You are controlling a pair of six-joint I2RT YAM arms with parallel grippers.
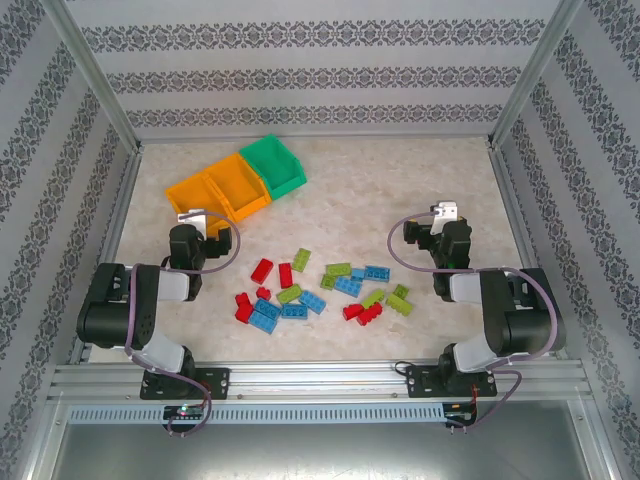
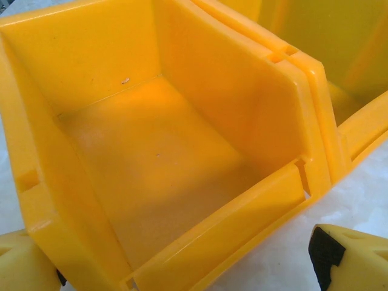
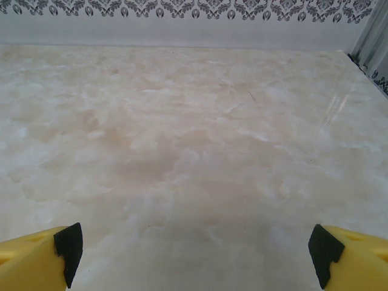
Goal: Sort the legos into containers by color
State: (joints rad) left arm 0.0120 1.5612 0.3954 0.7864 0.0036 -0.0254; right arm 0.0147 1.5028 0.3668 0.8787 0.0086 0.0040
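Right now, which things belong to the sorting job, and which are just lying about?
Job: red legos, blue legos, green legos, orange bins, green bin.
Just there: table, frame, walls.

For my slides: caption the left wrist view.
Open left claw poised before an empty orange-yellow bin, a second bin alongside, on a marbled table.

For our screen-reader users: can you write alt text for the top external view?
Red, light blue and lime green Lego bricks lie scattered on a pale marbled table between two robot arms. Two orange-yellow bins and a green bin stand far left.
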